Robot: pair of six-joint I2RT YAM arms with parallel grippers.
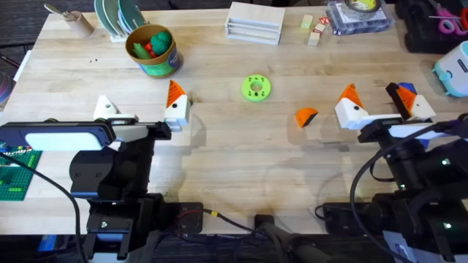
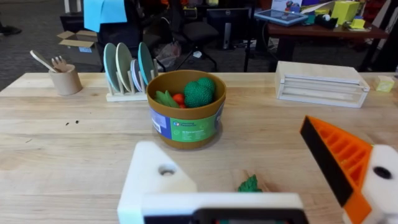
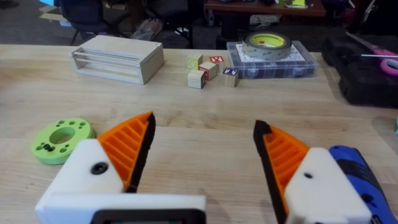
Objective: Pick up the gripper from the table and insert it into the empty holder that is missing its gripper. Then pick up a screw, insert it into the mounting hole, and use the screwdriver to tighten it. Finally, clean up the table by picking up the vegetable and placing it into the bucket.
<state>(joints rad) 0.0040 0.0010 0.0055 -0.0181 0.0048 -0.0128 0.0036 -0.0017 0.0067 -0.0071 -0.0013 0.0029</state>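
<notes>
Left gripper (image 1: 142, 109): spread open, bare white plastic holder (image 1: 107, 107) left of the round green holed disc (image 1: 255, 88). Small orange wedge-shaped gripper (image 1: 306, 117): lying right of disc. Right gripper (image 1: 380, 101): spread, empty, blue pen-shaped screwdriver (image 1: 406, 89) beside it. Labels unreadable.

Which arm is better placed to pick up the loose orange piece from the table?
Right. The right gripper is open close to the loose orange piece, with both orange fingers. The left gripper is farther away and its holder is bare.
</notes>
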